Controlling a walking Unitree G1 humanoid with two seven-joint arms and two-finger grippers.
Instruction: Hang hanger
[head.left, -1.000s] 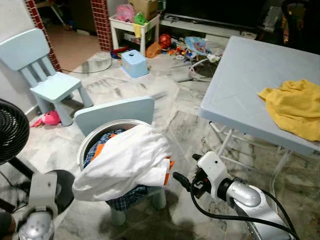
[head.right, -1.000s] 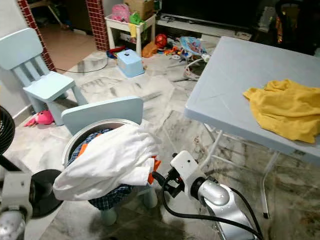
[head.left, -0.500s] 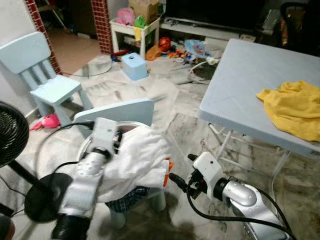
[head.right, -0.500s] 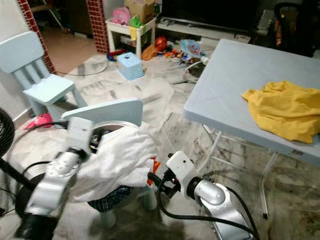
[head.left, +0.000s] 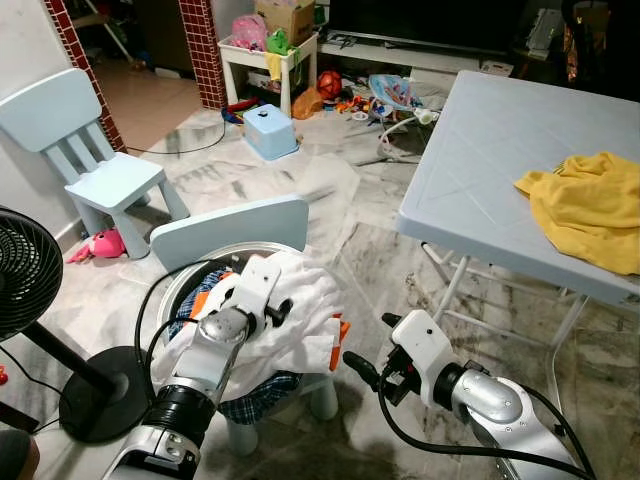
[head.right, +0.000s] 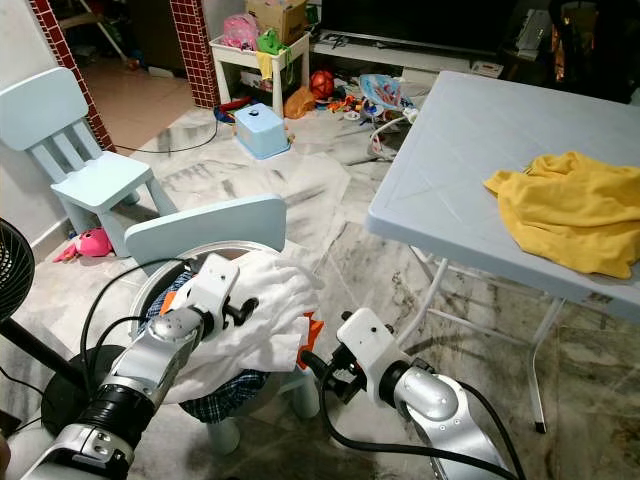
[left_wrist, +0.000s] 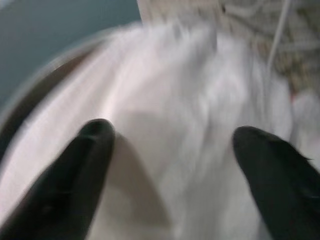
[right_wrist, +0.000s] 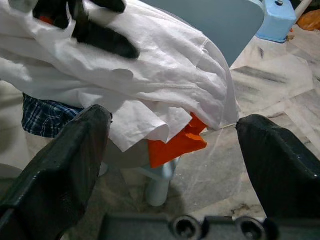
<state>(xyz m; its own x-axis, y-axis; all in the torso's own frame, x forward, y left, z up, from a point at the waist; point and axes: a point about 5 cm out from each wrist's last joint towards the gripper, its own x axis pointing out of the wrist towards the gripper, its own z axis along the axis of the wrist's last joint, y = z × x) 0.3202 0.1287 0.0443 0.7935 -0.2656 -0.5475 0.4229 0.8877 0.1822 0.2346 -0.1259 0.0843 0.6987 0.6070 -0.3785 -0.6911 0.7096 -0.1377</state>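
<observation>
A: Item one, the laundry?
B: A round metal basket (head.left: 172, 290) on a small pale-blue chair (head.left: 230, 225); heaped with a white garment (head.left: 300, 325) on top, a blue plaid cloth (head.left: 255, 405) and an orange piece (head.left: 338, 335) showing at the edges.

A: Left hand?
B: Left hand (head.left: 275, 312) resting over the white garment; fingers (left_wrist: 90, 150) spread wide apart with the cloth between them; nothing gripped; the wrist view is blurred.

A: Right hand?
B: Right hand (head.left: 360, 365) low beside the chair, near the orange piece; fingers (right_wrist: 75, 160) wide open, holding nothing; pointed at the heap.

A: The hanger?
B: Cannot tell where it is; none can be made out in the heap or on the floor.

A: Surroundings?
B: Grey-blue folding tabletop (head.left: 480, 160) to the right, carrying a crumpled yellow cloth (head.left: 590, 205); a second blue chair (head.left: 95, 165) by the wall; a black standing fan (head.left: 25, 270) at the left; a blue stool (head.left: 270, 130) and scattered toys (head.left: 370, 95) on the marble floor (head.left: 360, 240) beyond.
</observation>
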